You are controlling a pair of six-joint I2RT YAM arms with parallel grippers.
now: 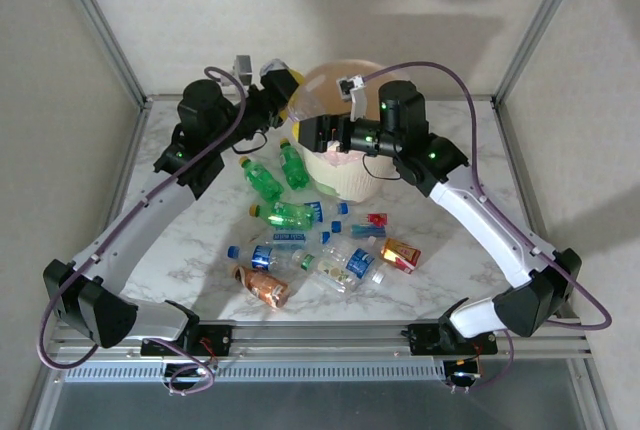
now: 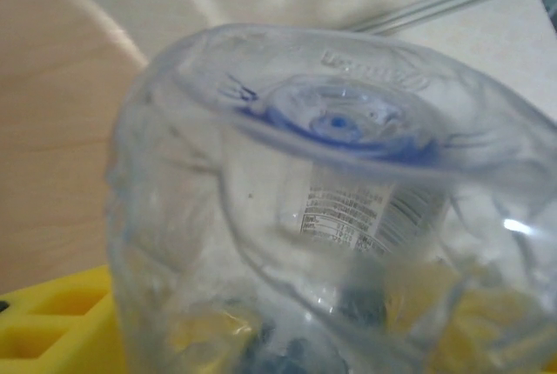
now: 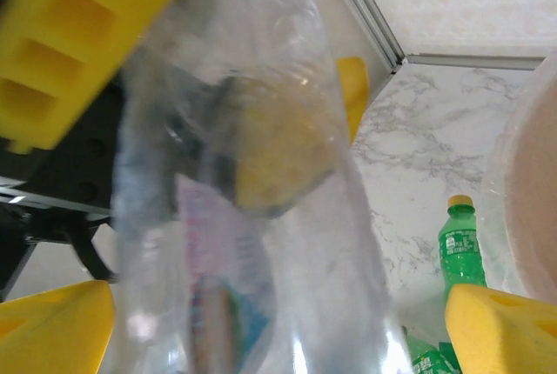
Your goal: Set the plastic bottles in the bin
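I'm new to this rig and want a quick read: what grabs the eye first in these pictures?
The clear bottle, held by the left end effector at the rim of the cream bin on the far side, with the right end effector open around it. Next, the heap of bottles, green, clear and red-labelled, lying on the marble tabletop on the near side of the bin.

Loose bottles [image 1: 292, 215] on the table [image 1: 445, 280], just before the bin [image 1: 345, 182] at the back.
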